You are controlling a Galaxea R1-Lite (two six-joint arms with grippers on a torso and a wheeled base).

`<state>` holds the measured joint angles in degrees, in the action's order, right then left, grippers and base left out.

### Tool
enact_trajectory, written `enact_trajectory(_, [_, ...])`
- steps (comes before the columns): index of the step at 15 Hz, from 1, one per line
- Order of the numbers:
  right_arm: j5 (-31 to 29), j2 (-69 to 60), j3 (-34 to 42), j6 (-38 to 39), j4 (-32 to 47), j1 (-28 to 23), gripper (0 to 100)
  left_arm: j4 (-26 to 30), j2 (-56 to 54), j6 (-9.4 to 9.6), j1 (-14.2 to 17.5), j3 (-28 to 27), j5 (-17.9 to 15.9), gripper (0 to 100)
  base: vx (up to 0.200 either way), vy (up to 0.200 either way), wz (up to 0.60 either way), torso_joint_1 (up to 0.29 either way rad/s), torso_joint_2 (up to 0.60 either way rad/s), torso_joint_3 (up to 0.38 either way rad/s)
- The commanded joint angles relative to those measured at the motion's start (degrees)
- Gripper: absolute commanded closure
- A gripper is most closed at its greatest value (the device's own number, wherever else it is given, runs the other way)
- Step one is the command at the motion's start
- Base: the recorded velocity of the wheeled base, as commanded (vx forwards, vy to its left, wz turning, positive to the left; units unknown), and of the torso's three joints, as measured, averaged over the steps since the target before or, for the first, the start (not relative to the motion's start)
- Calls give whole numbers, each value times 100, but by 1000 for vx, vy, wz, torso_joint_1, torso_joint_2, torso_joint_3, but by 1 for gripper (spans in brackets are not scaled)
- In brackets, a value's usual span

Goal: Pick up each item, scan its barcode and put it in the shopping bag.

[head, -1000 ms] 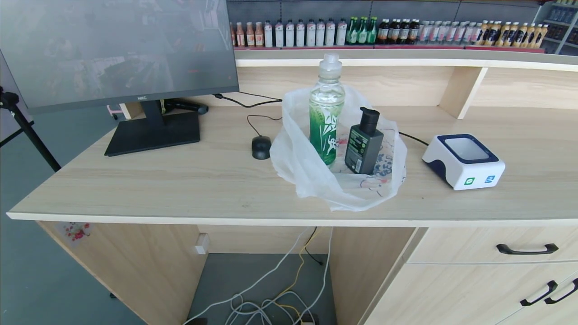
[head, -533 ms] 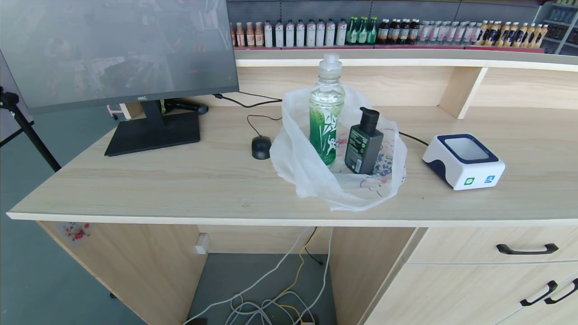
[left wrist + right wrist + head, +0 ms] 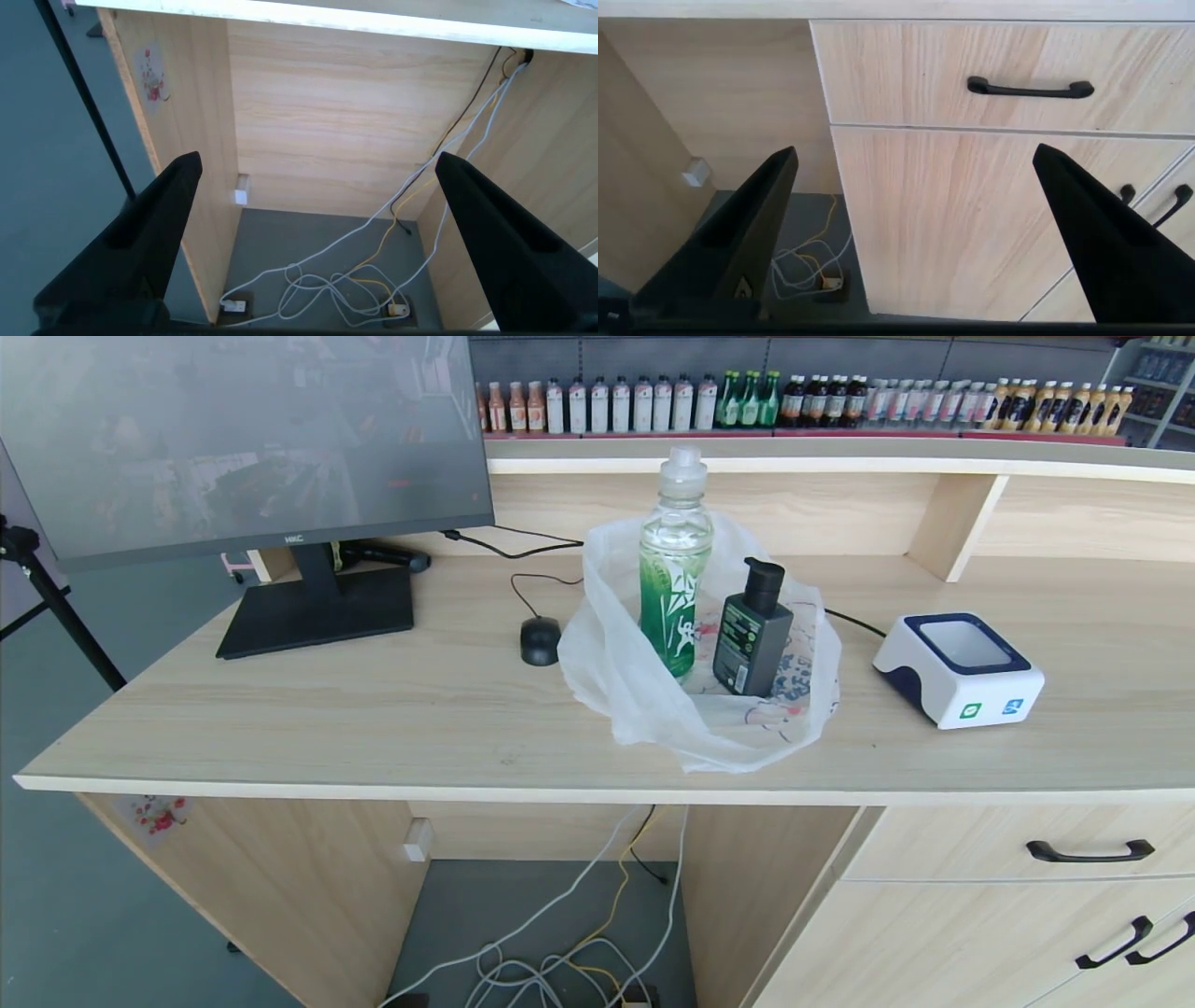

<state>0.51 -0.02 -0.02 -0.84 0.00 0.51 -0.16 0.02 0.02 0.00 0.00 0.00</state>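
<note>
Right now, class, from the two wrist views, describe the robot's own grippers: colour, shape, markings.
The left gripper has two matte black fingers, broad at the base and tapering to wedge-shaped tips. The right gripper matches it: two black tapered fingers. Both pairs are plain and unmarked.

A small pale logo sits at the middle of the monitor's [image 3: 243,439] lower bezel, near the worktop's [image 3: 373,709] back left corner. Mid-worktop, the green bottle [image 3: 674,588] wears a white-patterned label. The dark pump bottle's [image 3: 752,639] label print is too small to read. Toward the right edge, the scanner's [image 3: 957,669] front bears two square icons, one green and one blue.
</note>
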Motion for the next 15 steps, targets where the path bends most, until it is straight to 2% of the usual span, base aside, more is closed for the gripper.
enact_trajectory(1, [-86, 2, 2, 75, 0, 2, 0, -2, -2, -2, 0, 0, 0, 0, 0, 0, 0, 0, 0, 0])
enact_trajectory(11, [-86, 2, 2, 84, -9, 2, 0, -2, -2, 6, 0, 0, 0, 0, 0, 0, 0, 0, 0, 0])
enact_trajectory(15, [-78, 2, 2, 84, -9, 2, 0, -2, -2, -11, 0, 0, 0, 0, 0, -200, 0, 2, 1, 4])
